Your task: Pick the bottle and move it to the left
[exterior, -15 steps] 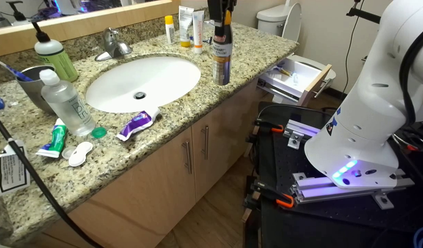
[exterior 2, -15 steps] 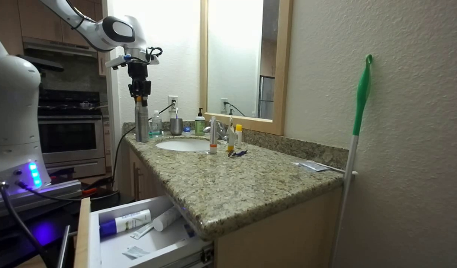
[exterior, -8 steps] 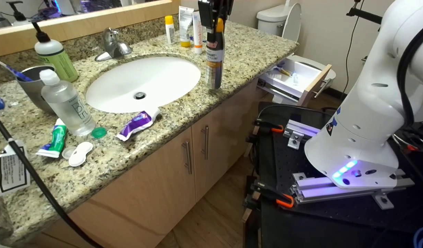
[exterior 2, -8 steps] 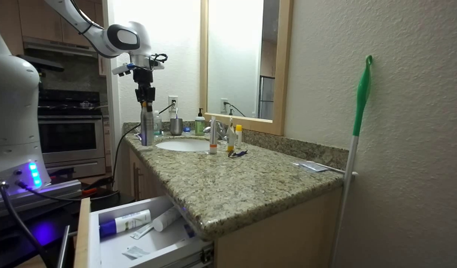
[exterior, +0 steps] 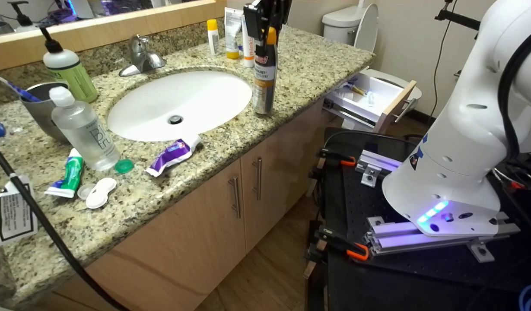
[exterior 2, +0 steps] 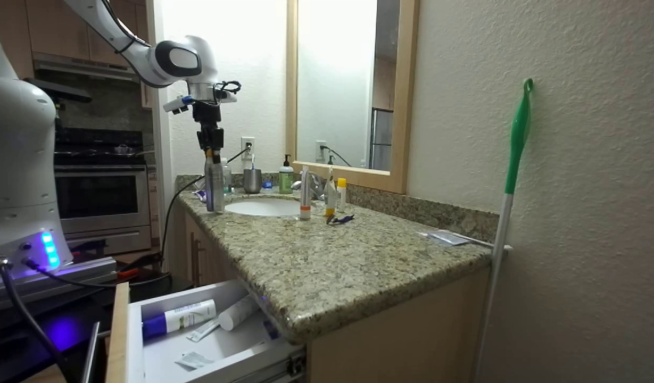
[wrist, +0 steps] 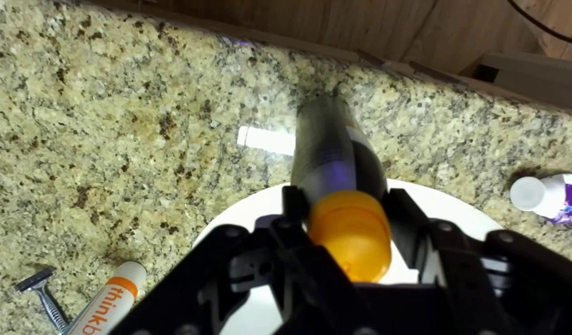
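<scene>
"Where's the bottle [exterior: 264,86]?"

"Upper middle of the frame in an exterior view. It's roughly upright, just beside the right end of the white sink [exterior: 213,106], at the front strip of the granite counter [exterior: 321,60]."

"And the gripper [wrist: 345,204]?"

"It's pinching the bottle. In the wrist view its black fingers [wrist: 295,202] sit one each side of the orange top, mid-frame, and the grey body runs up and away from them."

"Is the base down?"

"Can't tell whether it touches the counter or hangs just above."

"What stands around it?"

"In an exterior view, a purple-and-white tube [exterior: 172,157] lies left of centre. A clear bottle [exterior: 84,134] stands at the left, with a green soap pump [exterior: 71,71] behind it. In the upper middle a white tube with an orange band [exterior: 249,54] stands on its cap, partly behind the gripper."

"Lower left of the wrist view?"

"A razor [wrist: 48,298], just beside that white tube."

"Anything else?"

"In an exterior view the drawer [exterior 2: 119,324] is pulled out, lower left, with a white-and-blue tube [exterior 2: 185,318] lying in it. A green-handled pole [exterior 2: 518,138] slants down the right side."
</scene>
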Robot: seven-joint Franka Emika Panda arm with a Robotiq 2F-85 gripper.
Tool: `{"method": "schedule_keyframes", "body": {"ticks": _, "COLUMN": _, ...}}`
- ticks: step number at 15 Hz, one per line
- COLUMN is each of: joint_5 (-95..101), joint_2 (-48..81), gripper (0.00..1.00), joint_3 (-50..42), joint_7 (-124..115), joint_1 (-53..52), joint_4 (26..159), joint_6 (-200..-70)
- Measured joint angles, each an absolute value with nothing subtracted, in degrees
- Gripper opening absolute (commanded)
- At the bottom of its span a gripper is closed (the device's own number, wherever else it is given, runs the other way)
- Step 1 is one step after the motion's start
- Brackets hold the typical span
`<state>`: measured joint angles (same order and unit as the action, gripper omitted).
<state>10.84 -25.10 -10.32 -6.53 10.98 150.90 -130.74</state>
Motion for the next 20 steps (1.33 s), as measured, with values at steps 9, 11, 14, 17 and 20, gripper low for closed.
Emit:
{"method": "schedule_keyframes", "body": {"ticks": 9, "joint_5": 13.6, "joint_2": -23.6, "gripper": 0.82, "joint_3": -9.07, "joint_7": -9.81, "joint_1": 12.09, "joint_4": 151.93, "joint_6": -133.36}}
{"method": "schedule_keyframes", "body": {"ticks": 11, "joint_5": 13.76, "joint_2": -23.62, "gripper": 0.95, "joint_3": -9.02, "joint_7": -9.97, "joint_1": 12.25, "joint_4": 151.98, "joint_6": -133.22}}
{"method": "schedule_keyframes", "body": {"ticks": 14, "joint_5": 11.51, "joint_2": -24.35, "gripper": 1.0, "joint_3": -9.08, "joint_7": -7.37, "joint_1": 12.05, "joint_4": 151.6, "joint_6": -131.13}}
{"method": "schedule_keyframes", "body": {"ticks": 17, "joint_5": 7.14, "joint_2": -27.89, "gripper": 1.0, "joint_3": -9.63, "joint_7": -1.62, "joint_1": 11.6, "joint_4": 149.67, "joint_6": -123.77}}
{"method": "schedule_keyframes", "body": {"ticks": 20, "joint_5": 2.83, "joint_2": -36.16, "gripper": 1.0, "joint_3": -11.37, "joint_7": 5.49, "joint_1": 11.11, "joint_4": 145.28, "joint_6": -111.33}}
